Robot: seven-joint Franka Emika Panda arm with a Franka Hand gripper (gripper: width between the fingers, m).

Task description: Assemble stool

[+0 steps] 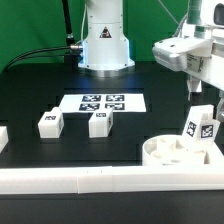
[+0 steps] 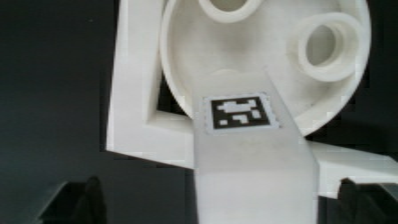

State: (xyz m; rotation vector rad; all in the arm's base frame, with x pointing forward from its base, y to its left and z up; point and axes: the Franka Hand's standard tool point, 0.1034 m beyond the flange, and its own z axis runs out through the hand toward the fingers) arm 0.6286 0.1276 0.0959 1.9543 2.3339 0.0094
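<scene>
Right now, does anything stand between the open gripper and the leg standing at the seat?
Nothing visible does. The gripper hangs open just above the standing leg at the seat; the wrist view shows that leg directly below it, with the seat behind.

Even light is falling on the white seat (image 2: 249,62) in my wrist view, so its rim is standing out clearly against the dark table. The leg (image 2: 249,165) right under my lens is looking soft and slightly blurred. My fingers (image 2: 68,205) are sitting in near-black shadow. In the exterior view the black table (image 1: 40,90) is swallowing shadows, and everything is looking coarse and grainy.
</scene>
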